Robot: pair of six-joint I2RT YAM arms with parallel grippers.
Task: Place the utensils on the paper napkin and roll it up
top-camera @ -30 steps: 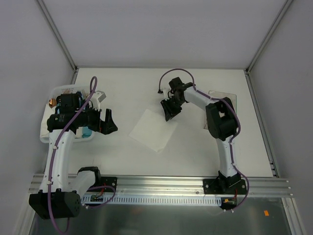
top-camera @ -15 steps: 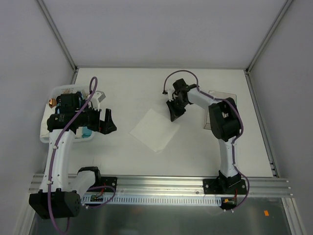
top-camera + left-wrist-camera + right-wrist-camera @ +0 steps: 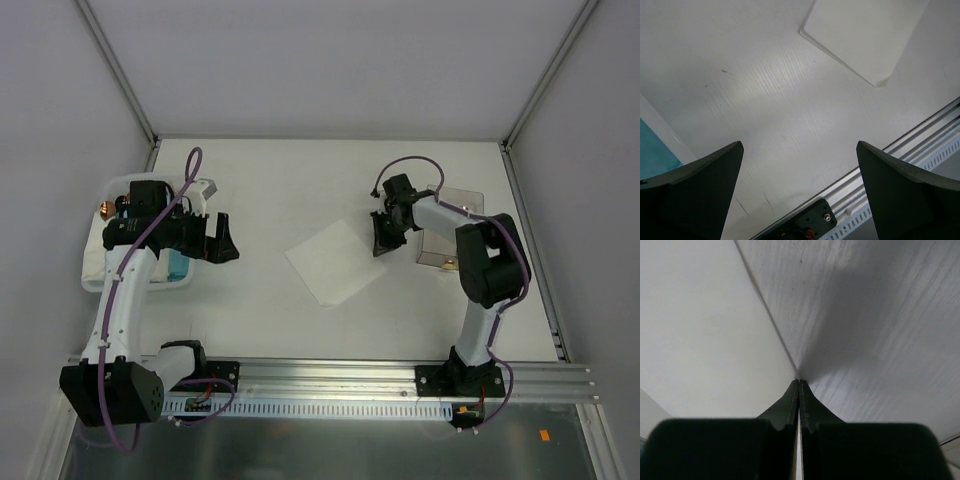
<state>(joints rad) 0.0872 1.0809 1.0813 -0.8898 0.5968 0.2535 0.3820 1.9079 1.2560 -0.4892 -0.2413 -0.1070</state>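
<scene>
Right tool [image 3: 798,382] is closed tight, its two black tips meeting on the far-right edge of the thin white square paper napkin [image 3: 333,263]. The napkin lies flat and unrolled on the white table [image 3: 270,180]. Left tool [image 3: 224,240] hangs well to the left of the paper napkin with its jaws spread wide and nothing between them. Further left of the paper napkin sits a white plastic basket [image 3: 95,282] holding something light blue [image 3: 178,268], with a small coppery round piece [image 3: 105,210] at its outer rim; what that piece is cannot be told. Just right of the paper napkin lies a clear plastic tray [image 3: 470,197], partly covered by the right arm, its contents too small to make out, so the utensils cannot be picked out. The overhead view alone shows both containers and the whole sheet. The right wrist view adds the pinch itself, with the paper's edge running straight into the closed tips. The left wrist view shows one near corner of the paper napkin ahead of the open fingers, a teal patch at its left border and the grooved aluminium rail [image 3: 920,145] on the near side. A second ago the right tool stood part open over the sheet's far corner. Since then it has shut and drawn toward the clear plastic tray, and the paper napkin has slid the same way. The left tool has stayed wide.
</scene>
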